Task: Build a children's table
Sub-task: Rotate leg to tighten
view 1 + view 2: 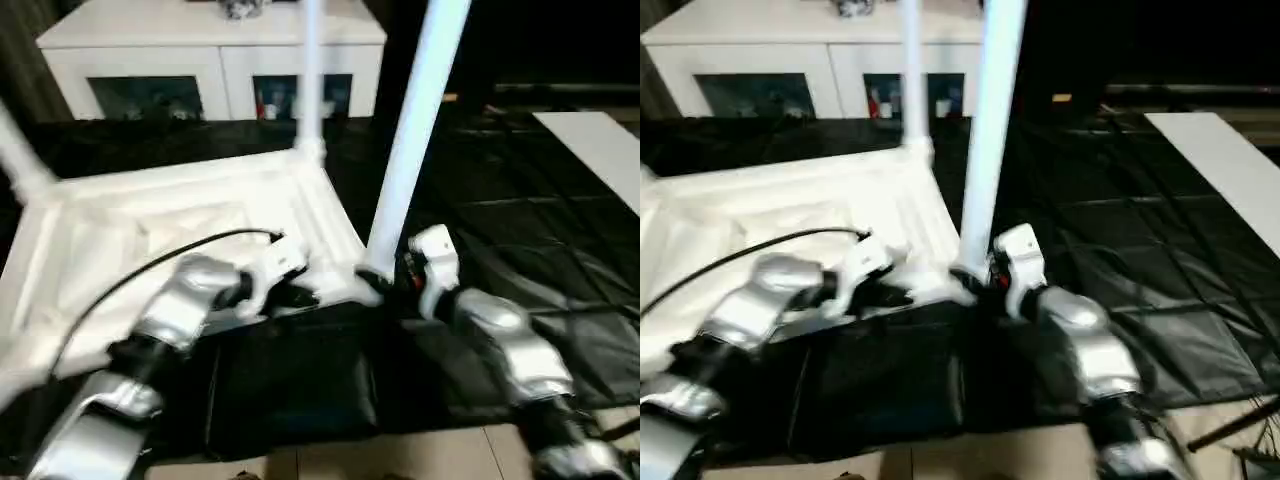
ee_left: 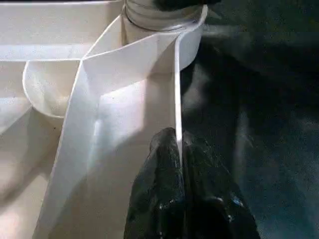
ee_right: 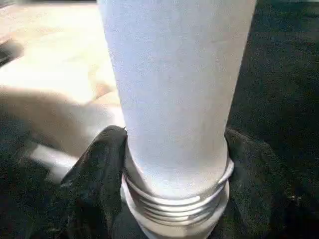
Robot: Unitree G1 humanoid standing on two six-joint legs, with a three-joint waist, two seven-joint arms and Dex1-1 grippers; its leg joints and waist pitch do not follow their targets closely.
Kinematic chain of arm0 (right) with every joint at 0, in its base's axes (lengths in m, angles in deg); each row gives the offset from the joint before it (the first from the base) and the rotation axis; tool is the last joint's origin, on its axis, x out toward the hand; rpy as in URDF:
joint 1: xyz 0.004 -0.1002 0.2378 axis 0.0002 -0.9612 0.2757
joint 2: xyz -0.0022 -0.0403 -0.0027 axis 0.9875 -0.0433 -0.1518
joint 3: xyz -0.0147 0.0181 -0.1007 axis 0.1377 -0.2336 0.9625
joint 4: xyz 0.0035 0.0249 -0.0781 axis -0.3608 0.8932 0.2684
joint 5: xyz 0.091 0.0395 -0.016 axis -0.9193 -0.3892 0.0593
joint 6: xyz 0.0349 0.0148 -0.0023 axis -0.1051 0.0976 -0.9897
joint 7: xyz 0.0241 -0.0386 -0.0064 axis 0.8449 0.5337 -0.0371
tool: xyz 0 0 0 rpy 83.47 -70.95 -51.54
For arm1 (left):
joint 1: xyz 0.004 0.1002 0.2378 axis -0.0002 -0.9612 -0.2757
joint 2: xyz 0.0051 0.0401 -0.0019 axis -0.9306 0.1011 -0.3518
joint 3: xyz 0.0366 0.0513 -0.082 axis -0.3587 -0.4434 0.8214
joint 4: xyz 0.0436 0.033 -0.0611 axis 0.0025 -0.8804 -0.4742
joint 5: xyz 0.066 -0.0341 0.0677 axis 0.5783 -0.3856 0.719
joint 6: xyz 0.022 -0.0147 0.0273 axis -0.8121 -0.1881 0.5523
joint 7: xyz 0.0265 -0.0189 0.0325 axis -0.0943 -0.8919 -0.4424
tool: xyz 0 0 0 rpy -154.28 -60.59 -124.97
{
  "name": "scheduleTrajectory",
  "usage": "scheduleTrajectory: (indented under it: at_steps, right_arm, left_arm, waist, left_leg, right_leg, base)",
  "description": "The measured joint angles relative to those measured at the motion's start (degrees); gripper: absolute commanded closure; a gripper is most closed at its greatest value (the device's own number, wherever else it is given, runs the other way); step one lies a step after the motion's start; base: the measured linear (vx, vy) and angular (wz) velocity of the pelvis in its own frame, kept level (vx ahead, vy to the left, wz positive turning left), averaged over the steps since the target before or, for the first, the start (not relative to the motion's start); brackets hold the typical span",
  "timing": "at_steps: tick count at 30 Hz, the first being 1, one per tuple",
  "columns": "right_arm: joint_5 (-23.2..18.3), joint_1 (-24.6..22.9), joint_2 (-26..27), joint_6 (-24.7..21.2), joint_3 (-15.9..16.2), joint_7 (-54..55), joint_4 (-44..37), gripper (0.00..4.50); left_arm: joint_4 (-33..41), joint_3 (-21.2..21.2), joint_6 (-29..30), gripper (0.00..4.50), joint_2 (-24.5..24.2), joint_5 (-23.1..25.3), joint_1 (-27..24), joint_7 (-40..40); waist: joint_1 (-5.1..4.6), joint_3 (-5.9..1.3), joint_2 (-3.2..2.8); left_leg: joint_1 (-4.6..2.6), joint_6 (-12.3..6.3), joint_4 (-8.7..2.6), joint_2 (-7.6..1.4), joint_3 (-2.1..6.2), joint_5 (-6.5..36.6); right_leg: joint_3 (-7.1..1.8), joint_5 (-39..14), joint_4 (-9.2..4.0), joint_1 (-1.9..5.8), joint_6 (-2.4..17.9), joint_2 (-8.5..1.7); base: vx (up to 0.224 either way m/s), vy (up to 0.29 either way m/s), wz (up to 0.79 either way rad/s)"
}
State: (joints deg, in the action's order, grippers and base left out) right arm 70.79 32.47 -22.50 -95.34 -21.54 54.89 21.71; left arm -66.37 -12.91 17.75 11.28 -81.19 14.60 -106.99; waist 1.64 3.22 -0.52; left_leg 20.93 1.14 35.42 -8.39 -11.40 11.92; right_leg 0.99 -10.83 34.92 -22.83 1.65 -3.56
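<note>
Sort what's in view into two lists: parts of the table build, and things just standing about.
Part of the build:
- upturned table top, its rim pinched by the left tool
- leg held at its threaded end by the right tool
- leg standing in the far corner

Standing about:
- white cabinet
- black-covered work table
- white board

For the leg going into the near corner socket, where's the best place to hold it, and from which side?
Low on the near leg, just above its threaded end, as the right gripper does, fingers on opposite sides of the round tube. Come from the robot's right, off the tabletop: the left gripper pinches the rim wall on the other side.
</note>
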Motion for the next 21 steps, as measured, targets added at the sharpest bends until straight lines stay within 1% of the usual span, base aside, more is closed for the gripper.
scheduleTrajectory:
  at_steps: [3, 4, 5, 6, 8, 12, 13, 15, 19, 20, 21]
  right_arm:
    - [0.8, 3.7, 3.6, 0.7, -2.0, 8.8, 5.1, 1.85]
    - [1.1, 4.2, 4.1, 0.9, -2.4, 10.5, 5.9, 1.85]
    - [1.1, 6.0, 5.8, 2.4, -3.0, 13.5, 9.1, 1.85]
    - [1.8, 8.2, 7.3, 2.9, -4.1, 16.7, 11.8, 1.85]
    - [2.5, 11.1, 8.7, 4.4, -5.3, 21.0, 16.0, 1.85]
    - [2.8, 11.7, 9.0, 6.6, -5.8, 21.3, 17.7, 1.85]
    - [2.8, 11.7, 9.0, 6.7, -5.9, 21.1, 17.7, 1.50]
    - [2.9, 11.5, 9.0, 7.2, -6.1, 20.7, 17.7, 1.16]
    - [2.7, 10.8, 9.9, 9.3, -6.2, 19.7, 17.8, 1.03]
    - [2.8, 10.5, 9.9, 9.7, -6.1, 19.2, 17.7, 0.84]
    - [2.8, 9.8, 9.6, 10.0, -5.9, 18.4, 16.8, 0.75]
  left_arm:
    - [-4.0, 1.0, 2.9, 4.50, 4.5, 0.3, 2.7, 6.7]
    - [-4.3, 1.2, 3.4, 4.50, 5.3, 0.3, 3.0, 8.0]
    - [-6.6, 2.0, 3.6, 4.50, 6.9, 0.1, 4.1, 10.4]
    - [-8.4, 2.3, 3.7, 4.50, 8.2, 0.3, 5.4, 12.6]
    - [-11.3, 2.8, 3.7, 4.50, 10.0, 0.4, 7.2, 15.5]
    - [-11.5, 2.9, 3.6, 4.50, 10.1, 0.5, 7.4, 16.0]
    - [-11.5, 2.9, 3.6, 4.50, 10.1, 0.5, 7.4, 16.0]
    - [-11.4, 2.9, 3.5, 4.50, 10.0, 0.5, 7.4, 15.9]
    - [-12.3, 3.5, 2.6, 4.50, 9.5, 0.6, 7.7, 16.1]
    - [-12.6, 3.5, 2.2, 4.50, 9.3, 0.7, 7.8, 16.1]
    - [-12.6, 3.4, 1.8, 4.50, 9.2, 0.9, 7.8, 15.9]
  waist:
    - [0.12, 0.00, -0.06]
    - [0.13, 0.00, -0.06]
    - [0.17, 0.01, -0.08]
    - [0.15, 0.02, -0.12]
    - [0.19, 0.04, -0.16]
    - [0.32, 0.00, -0.22]
    - [0.36, -0.01, -0.23]
    - [0.42, -0.01, -0.24]
    - [0.25, 0.00, -0.26]
    - [0.22, 0.00, -0.26]
    - [0.18, 0.00, -0.27]
  left_leg:
    - [-0.04, 0.01, 0.00, 0.04, -0.01, 0.0]
    - [-0.02, 0.01, 0.00, 0.04, -0.01, 0.0]
    - [-0.08, 0.01, 0.01, 0.04, 0.00, 0.0]
    - [-0.01, 0.01, 0.02, 0.05, 0.00, 0.0]
    - [0.14, 0.00, 0.02, 0.05, 0.00, 0.0]
    - [0.12, -0.04, 0.02, 0.05, 0.00, 0.0]
    - [0.12, -0.04, 0.02, 0.05, 0.00, 0.0]
    - [0.11, -0.04, 0.00, 0.04, 0.01, 0.0]
    - [0.14, -0.04, -0.06, 0.03, 0.02, 0.0]
    - [0.13, -0.04, -0.07, 0.02, 0.02, 0.0]
    - [0.16, -0.04, -0.08, 0.03, 0.02, 0.0]
  right_leg:
    - [-0.06, 0.0, -0.02, 0.03, 0.0, -0.01]
    - [-0.05, 0.0, -0.04, 0.01, 0.0, -0.01]
    - [-0.06, 0.0, -0.03, 0.08, 0.0, -0.01]
    - [-0.05, 0.0, -0.03, 0.01, 0.0, -0.01]
    - [-0.06, 0.0, -0.08, -0.10, 0.0, -0.02]
    - [-0.05, 0.4, -0.08, -0.02, 0.3, -0.03]
    - [-0.05, 0.5, -0.07, -0.03, 0.3, -0.03]
    - [-0.02, 0.5, -0.02, -0.04, 0.3, -0.03]
    - [0.00, 0.5, -0.02, -0.12, 0.3, -0.03]
    - [0.00, 0.4, -0.03, -0.13, 0.2, -0.03]
    - [0.00, 0.3, -0.04, -0.16, 0.0, -0.02]
  base:
    - [0.000, 0.000, 0.00]
    - [0.000, 0.000, 0.00]
    - [0.000, 0.000, 0.00]
    - [0.000, 0.000, 0.00]
    - [0.000, 0.000, 0.00]
    - [0.000, 0.000, 0.00]
    - [0.000, 0.000, 0.00]
    - [0.000, 0.000, 0.00]
    - [0.000, 0.000, 0.00]
    - [0.000, 0.000, 0.00]
    - [0.000, 0.000, 0.00]
